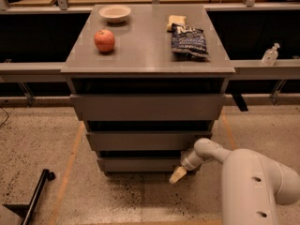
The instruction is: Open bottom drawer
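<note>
The grey cabinet (147, 60) has three flat handleless drawer fronts. The bottom drawer (138, 164) is the lowest and narrowest front, just above the floor, and looks closed or barely out. My gripper (178, 174) hangs from the white arm at the drawer's lower right corner, its cream fingertips pointing down and left, just in front of the drawer's right end. Nothing is seen held in it.
On the cabinet top lie a red apple (104, 40), a white bowl (115, 13), a dark chip bag (189, 40) and a yellow sponge-like item (175, 21). A clear bottle (270, 55) stands on the right ledge. A black rod (36, 197) lies on the speckled floor at left.
</note>
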### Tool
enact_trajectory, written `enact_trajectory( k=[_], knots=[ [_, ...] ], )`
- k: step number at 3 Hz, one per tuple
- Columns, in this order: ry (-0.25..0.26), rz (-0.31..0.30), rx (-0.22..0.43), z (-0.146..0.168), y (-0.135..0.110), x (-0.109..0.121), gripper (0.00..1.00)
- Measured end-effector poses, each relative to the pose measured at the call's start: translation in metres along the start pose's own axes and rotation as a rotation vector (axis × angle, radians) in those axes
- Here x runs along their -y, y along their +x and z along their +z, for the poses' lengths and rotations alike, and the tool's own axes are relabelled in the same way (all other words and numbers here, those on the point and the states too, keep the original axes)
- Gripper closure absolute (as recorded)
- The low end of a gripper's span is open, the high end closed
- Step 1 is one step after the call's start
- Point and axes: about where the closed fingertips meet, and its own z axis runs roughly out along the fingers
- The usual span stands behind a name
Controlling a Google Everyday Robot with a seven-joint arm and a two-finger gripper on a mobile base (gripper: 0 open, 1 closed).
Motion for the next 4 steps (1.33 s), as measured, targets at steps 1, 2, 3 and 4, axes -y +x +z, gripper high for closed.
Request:
enact_trajectory(
  k=[1,2,3,4],
  knots=[
    [-0.021,0.028,-0.012,0.023,0.008,0.017,0.00],
    [-0.043,0.051,-0.022,0.040,0.015,0.026,0.00],
    [-0.043,0.053,-0.021,0.042,0.015,0.023,0.17],
    [-0.069,0.079,-0.039,0.030,0.030,-0.009,0.48]
  ],
)
